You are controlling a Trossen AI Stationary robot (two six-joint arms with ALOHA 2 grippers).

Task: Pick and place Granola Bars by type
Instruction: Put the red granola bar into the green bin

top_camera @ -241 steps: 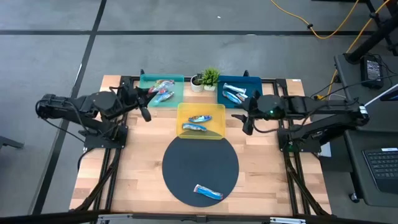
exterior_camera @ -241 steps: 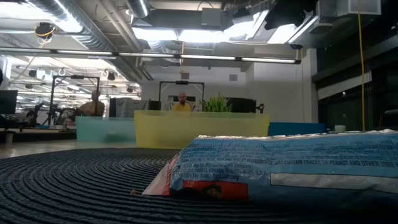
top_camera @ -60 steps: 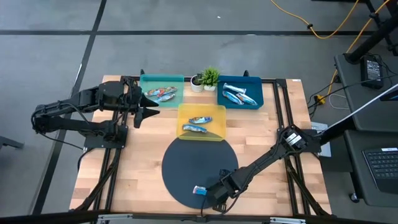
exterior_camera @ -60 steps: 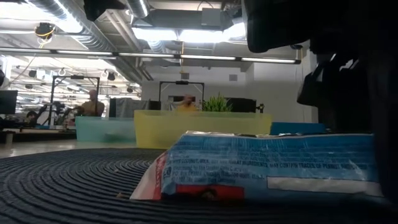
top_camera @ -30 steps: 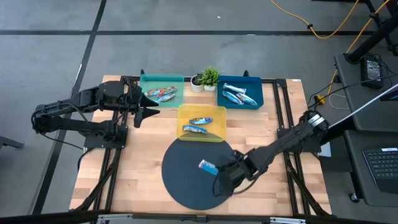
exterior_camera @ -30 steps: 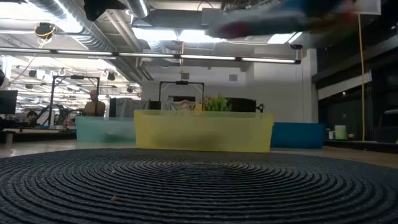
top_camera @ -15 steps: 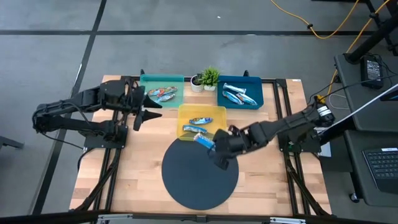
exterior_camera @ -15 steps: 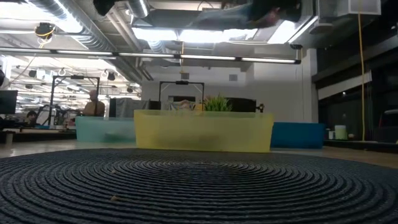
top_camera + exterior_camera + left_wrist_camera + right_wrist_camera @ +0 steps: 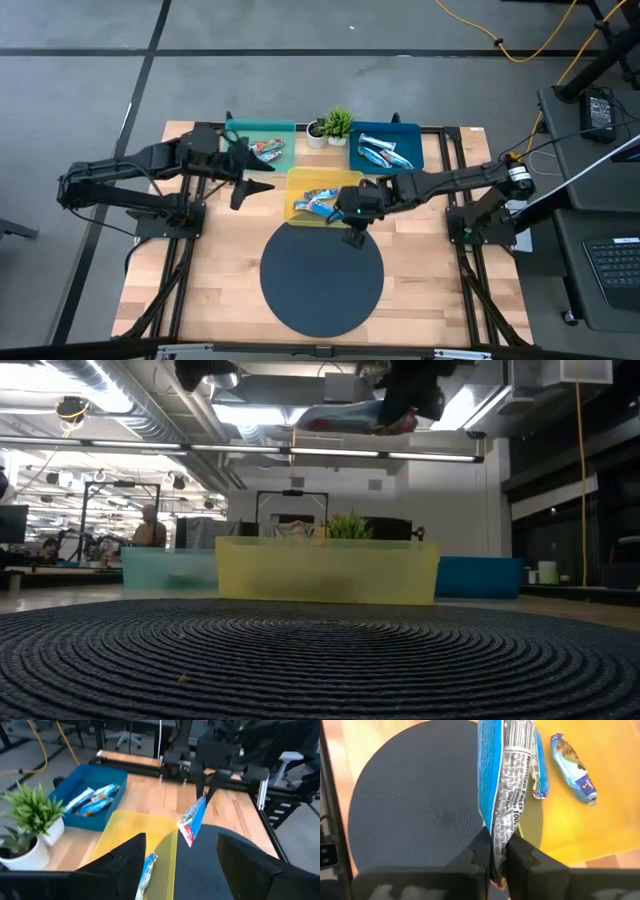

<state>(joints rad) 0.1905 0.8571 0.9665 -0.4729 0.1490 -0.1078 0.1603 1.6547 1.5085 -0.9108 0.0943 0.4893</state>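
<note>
At the centre of the high view, the right gripper has its fingers clenched on a granola bar, holding it in the air over the near edge of the yellow tray, just above the round dark mat. Two more bars lie inside that tray. To the left of centre, the left gripper hovers between the teal tray and the yellow one, its fingers spread apart with nothing between them. Further bars lie in the blue tray, at upper right of centre.

Grey floor, ceiling strip lights
</note>
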